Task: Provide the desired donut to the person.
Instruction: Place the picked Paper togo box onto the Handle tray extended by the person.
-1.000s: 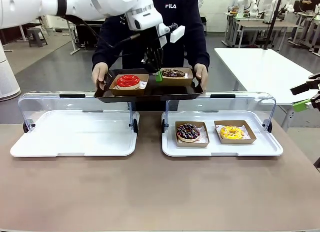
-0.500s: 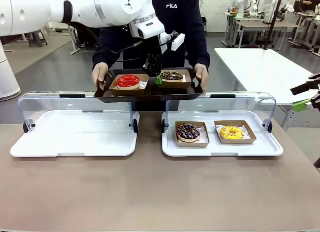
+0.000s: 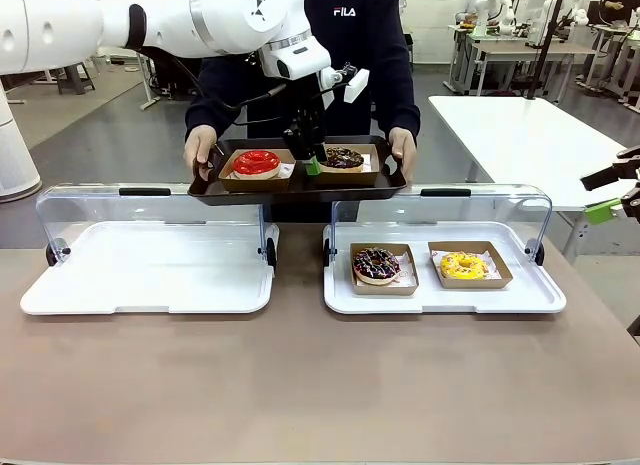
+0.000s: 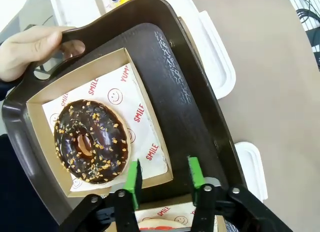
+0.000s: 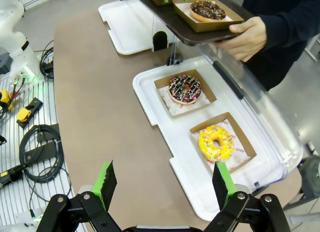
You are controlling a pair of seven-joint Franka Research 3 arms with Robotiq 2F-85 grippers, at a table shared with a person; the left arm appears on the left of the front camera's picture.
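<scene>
This is a robotics lab, dressed up as a donut counter. A grey floor point(image 3: 110, 135) runs back to white tables point(image 3: 520, 135) where other people sit at the far right. At the table's point(image 3: 300, 385) left edge in the right wrist view lies a slotted metal plate point(image 5: 15, 192) strewn with cables point(image 5: 42, 159) and yellow connectors point(image 5: 22, 115). Two white display trays point(image 3: 150, 275) with clear hinged lids point(image 3: 440, 215) stand along the far edge.

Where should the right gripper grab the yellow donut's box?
Probably the box's thin upright wall on the robot's side, pinched from above: the donut fills the middle, and the raised clear lid blocks the far side. The right gripper is open.
</scene>
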